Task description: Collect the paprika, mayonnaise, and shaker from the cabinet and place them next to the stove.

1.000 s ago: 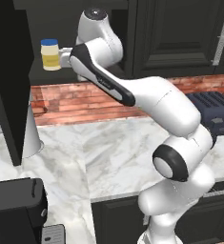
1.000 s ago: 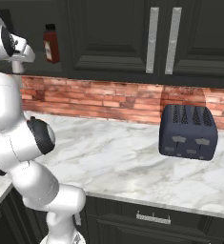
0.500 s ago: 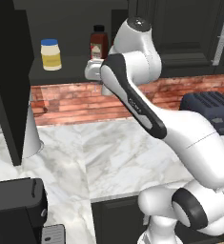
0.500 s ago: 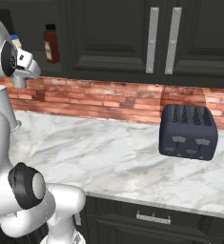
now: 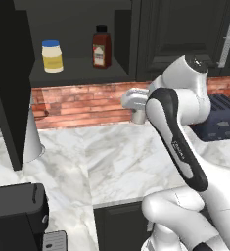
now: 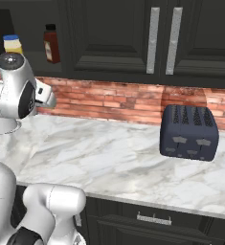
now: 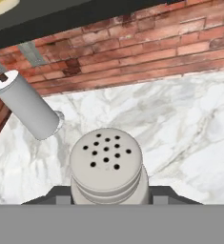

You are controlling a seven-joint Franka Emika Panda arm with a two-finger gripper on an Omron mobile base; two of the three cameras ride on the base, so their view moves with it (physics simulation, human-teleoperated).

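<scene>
**Shaker in Hand, Two Items Left on the Shelf**

While the mayonnaise (image 5: 52,55) and the paprika (image 5: 101,47) stood side by side in the cabinet (image 5: 77,73) recess at the upper left of the left base view, the shaker (image 7: 106,167) was out of it, clamped between the fingers of the gripper (image 7: 106,198). In the hand view it sat at lower centre with its perforated top facing the lens and the dark finger bases showing on either side, so the jaws were closed narrowly on its body. That upright, centred hold probably kept the small shaker from tipping in transit.

In the left base view the gripper (image 5: 138,109) hung at centre frame, above the marble counter (image 5: 111,162) and in front of the brick wall (image 5: 82,100). A white cylindrical object (image 7: 26,107) stood on the counter at left in the hand view, and a dark toaster (image 6: 189,132) sat at centre right in the right base view. The stove was nowhere visible, so the carry towards it appeared unfinished, with the jar and bottle yet to be fetched.
</scene>
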